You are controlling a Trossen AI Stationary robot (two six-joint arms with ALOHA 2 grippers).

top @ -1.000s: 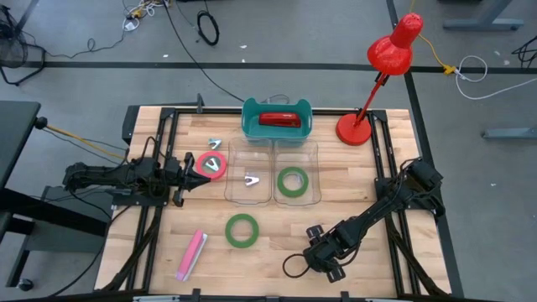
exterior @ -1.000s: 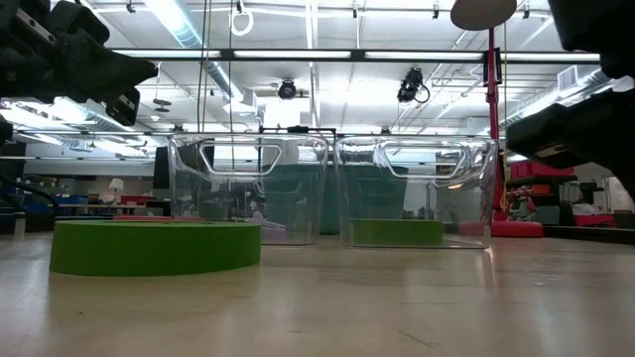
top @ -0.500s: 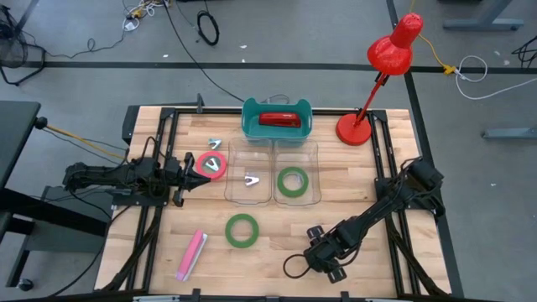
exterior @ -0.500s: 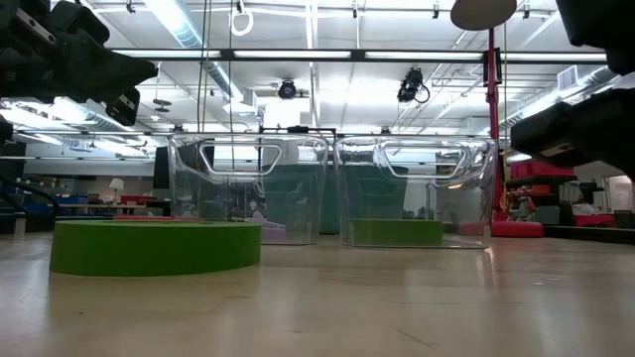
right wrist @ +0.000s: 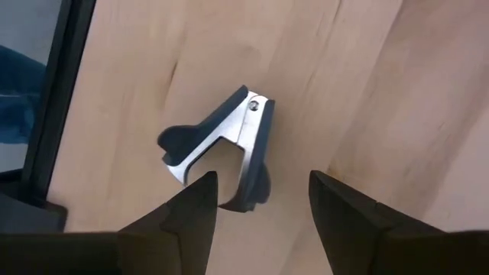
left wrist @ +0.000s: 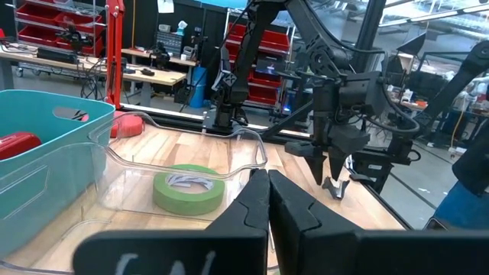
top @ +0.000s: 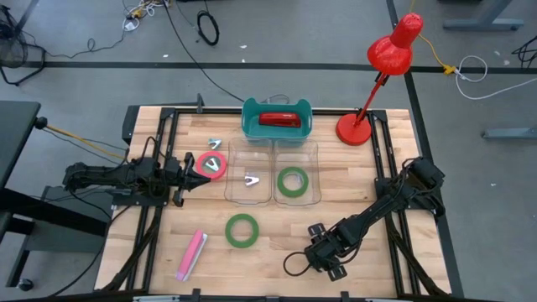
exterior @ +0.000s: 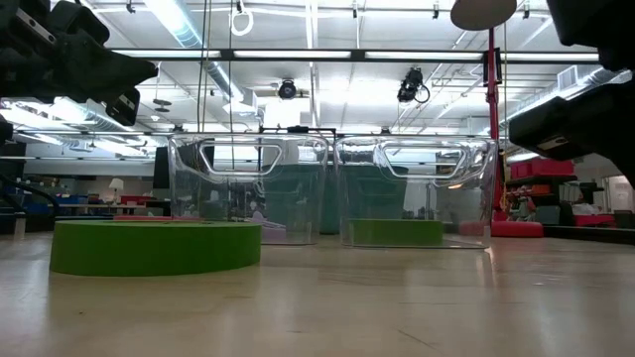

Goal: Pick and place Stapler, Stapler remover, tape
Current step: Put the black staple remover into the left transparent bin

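Observation:
A black-and-metal stapler remover (right wrist: 221,164) lies on the wooden table near its front right. My right gripper (right wrist: 260,183) is open and points down at it, one finger on either side, touching nothing; the left wrist view shows it (left wrist: 328,172) just above the remover (left wrist: 335,186). My left gripper (left wrist: 260,200) is shut and empty at the table's left (top: 195,172), beside the red-pink tape roll (top: 212,164). One green tape roll (top: 292,181) lies in the right clear bin, another (top: 242,230) flat on the table. A pink stapler (top: 192,254) lies at the front left.
Two clear bins (top: 273,172) stand mid-table; the left one holds a stapler remover (top: 250,179). A teal bin (top: 277,127) behind them holds a red stapler (top: 279,119). A red desk lamp (top: 357,127) stands at the back right. Another remover (top: 215,143) lies behind the red-pink roll.
My right arm has barely moved over the stapler remover. Nothing else has moved.

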